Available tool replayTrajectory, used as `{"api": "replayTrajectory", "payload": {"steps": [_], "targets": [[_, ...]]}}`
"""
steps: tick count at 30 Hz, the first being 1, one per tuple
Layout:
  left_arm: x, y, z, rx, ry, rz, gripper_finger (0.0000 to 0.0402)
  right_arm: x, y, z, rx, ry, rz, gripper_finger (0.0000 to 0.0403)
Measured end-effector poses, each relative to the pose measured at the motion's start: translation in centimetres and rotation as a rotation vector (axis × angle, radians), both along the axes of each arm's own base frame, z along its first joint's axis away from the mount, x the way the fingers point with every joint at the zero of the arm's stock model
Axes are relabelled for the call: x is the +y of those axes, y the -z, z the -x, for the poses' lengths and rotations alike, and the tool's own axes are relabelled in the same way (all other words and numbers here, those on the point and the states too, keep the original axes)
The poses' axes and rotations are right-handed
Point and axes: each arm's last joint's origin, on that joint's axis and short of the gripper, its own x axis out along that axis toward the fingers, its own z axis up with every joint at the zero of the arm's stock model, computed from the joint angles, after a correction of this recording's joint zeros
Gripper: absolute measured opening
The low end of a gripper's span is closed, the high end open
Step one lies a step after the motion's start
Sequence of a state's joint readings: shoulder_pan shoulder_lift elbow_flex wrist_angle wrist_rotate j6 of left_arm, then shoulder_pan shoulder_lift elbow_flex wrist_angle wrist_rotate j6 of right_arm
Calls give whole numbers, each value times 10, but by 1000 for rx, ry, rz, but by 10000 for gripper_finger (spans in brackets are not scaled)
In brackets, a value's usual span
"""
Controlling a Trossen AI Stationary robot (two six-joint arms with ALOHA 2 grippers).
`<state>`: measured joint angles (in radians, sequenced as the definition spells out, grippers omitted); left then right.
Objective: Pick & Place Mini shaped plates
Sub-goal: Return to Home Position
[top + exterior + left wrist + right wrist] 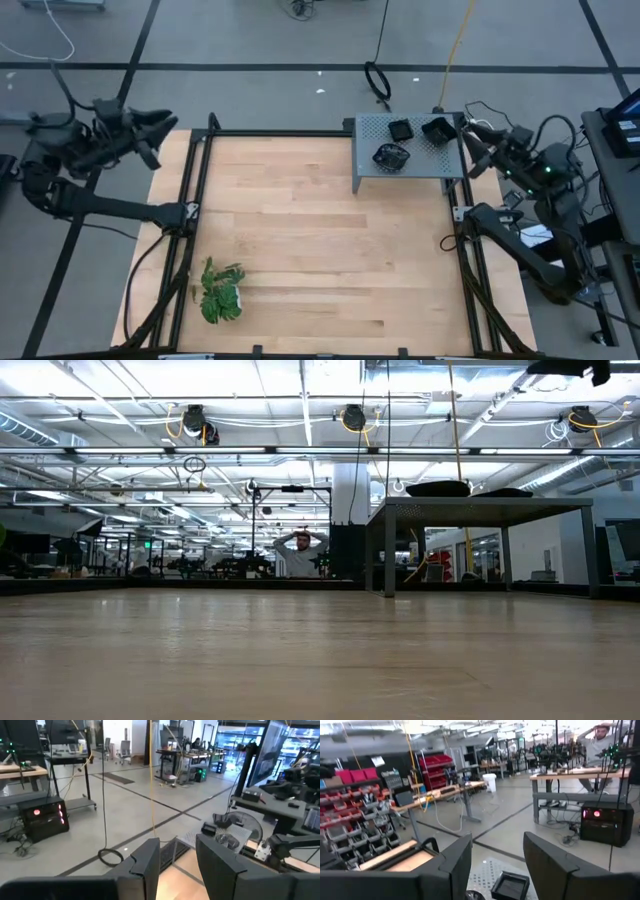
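Mini shaped plates, seemingly three stacks, near empty, parted right gripper; left gripper parted, well apart.

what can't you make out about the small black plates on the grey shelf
High view: how many small black plates each stack holds; too small.
Low view: their shapes; only dark slivers show above the grey perforated shelf.
Right wrist view: one square plate, cut by the picture's edge.

bright even overhead light, glare from ceiling lights, soft faint shadows on table
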<state>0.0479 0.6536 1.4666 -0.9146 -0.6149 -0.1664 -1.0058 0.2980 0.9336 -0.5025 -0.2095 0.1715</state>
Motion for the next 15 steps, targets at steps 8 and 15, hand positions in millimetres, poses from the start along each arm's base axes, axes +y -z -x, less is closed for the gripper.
{"api": "replayTrajectory", "payload": {"steps": [8,15], "targets": [[1,34,-42,18,28,24,129,-6,38,-4,-138,-12,-65,164],[3,71,-78,-52,15,-3,129,-22,75,-16,-297,-92,-116,164]]}}
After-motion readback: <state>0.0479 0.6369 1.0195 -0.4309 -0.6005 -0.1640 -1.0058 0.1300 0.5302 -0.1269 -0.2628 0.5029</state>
